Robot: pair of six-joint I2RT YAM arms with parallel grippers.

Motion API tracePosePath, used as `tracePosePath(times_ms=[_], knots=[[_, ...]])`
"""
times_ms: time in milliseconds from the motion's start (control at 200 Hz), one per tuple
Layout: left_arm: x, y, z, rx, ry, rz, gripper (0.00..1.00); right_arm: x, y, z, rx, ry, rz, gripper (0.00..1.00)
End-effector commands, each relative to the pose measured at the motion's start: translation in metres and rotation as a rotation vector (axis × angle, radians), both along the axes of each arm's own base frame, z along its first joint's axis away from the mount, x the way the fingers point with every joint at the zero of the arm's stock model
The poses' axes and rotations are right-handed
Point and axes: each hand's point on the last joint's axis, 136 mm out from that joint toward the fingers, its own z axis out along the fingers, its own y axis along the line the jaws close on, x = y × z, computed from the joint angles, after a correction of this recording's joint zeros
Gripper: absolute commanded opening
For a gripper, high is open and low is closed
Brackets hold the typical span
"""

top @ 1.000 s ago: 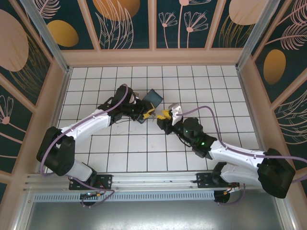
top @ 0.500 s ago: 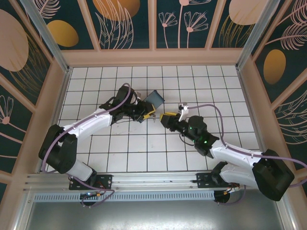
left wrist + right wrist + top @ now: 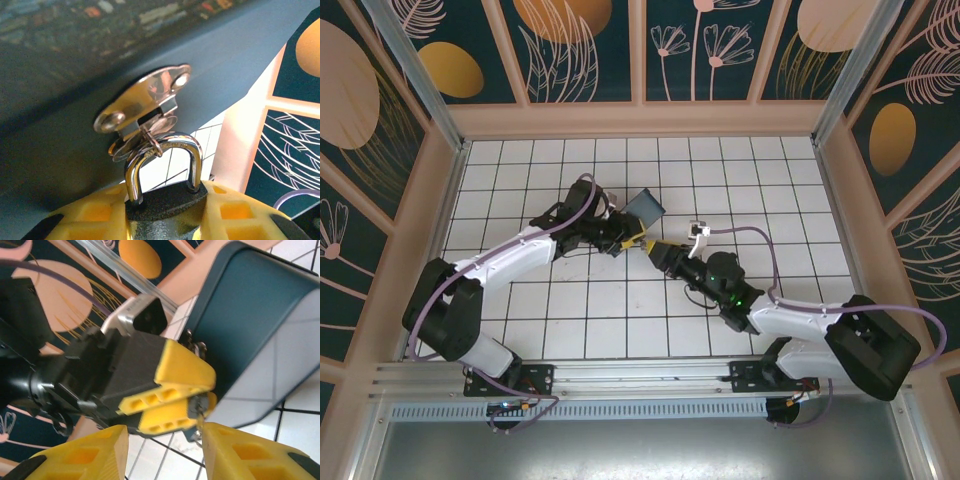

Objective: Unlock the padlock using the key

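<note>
The dark padlock (image 3: 165, 197) hangs by its shiny shackle (image 3: 131, 172) from the metal hasp (image 3: 142, 100) on the blue box (image 3: 642, 208). My left gripper (image 3: 167, 222) is shut on the padlock's body, a yellow finger on each side. From the right wrist view, the padlock (image 3: 198, 405) peeks out between the left gripper's fingers (image 3: 185, 372). A thin metal piece that looks like the key (image 3: 200, 426) sticks out beneath it. My right gripper (image 3: 165, 434) is open just below, its right finger (image 3: 245, 450) touching or nearly touching the key. Both grippers meet beside the box (image 3: 645, 245).
The box (image 3: 250, 315) stands tilted on the white tiled floor (image 3: 620, 310). Wooden walls with patterned panels (image 3: 640, 50) enclose the table. Purple cables (image 3: 760, 235) loop off both arms.
My right gripper has dropped slightly, and its jaws have widened a little. The left gripper and the padlock have stayed put.
</note>
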Motion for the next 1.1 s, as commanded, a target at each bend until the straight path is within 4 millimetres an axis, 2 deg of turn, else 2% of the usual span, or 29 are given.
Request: tracePosePath(times_ms=[0, 145, 365, 445, 621, 791, 896, 981, 1016, 1091], knots=[[0.006, -0.009, 0.009, -0.028, -0.062, -0.012, 0.15, 0.002, -0.004, 0.017, 0.077, -0.022, -0.051, 0.44], [0.003, -0.014, 0.007, -0.035, -0.063, -0.021, 0.16, 0.000, -0.007, 0.003, 0.063, -0.019, -0.061, 0.44], [0.004, -0.016, 0.005, -0.019, -0.086, -0.025, 0.16, 0.000, -0.010, 0.012, 0.067, -0.063, -0.061, 0.48], [0.003, -0.017, 0.000, -0.013, -0.075, -0.025, 0.23, 0.003, -0.016, 0.012, 0.075, -0.055, -0.080, 0.48], [0.004, -0.016, -0.001, -0.008, -0.079, -0.006, 0.26, 0.009, -0.028, 0.001, 0.096, -0.011, -0.101, 0.48], [0.003, -0.012, -0.001, -0.005, -0.069, 0.019, 0.40, 0.012, -0.040, 0.001, 0.115, 0.013, -0.134, 0.49], [0.003, -0.009, 0.001, 0.028, -0.082, 0.016, 0.42, 0.012, -0.035, -0.002, 0.114, 0.023, -0.102, 0.49], [0.001, -0.005, -0.004, 0.034, -0.072, 0.027, 0.43, 0.013, -0.032, -0.010, 0.124, 0.041, -0.097, 0.48], [-0.004, -0.001, -0.015, 0.042, -0.046, 0.036, 0.43, 0.014, -0.033, -0.016, 0.134, 0.054, -0.100, 0.47], [-0.006, -0.001, -0.017, 0.031, -0.032, 0.047, 0.43, 0.012, -0.029, -0.015, 0.148, 0.046, -0.067, 0.46]])
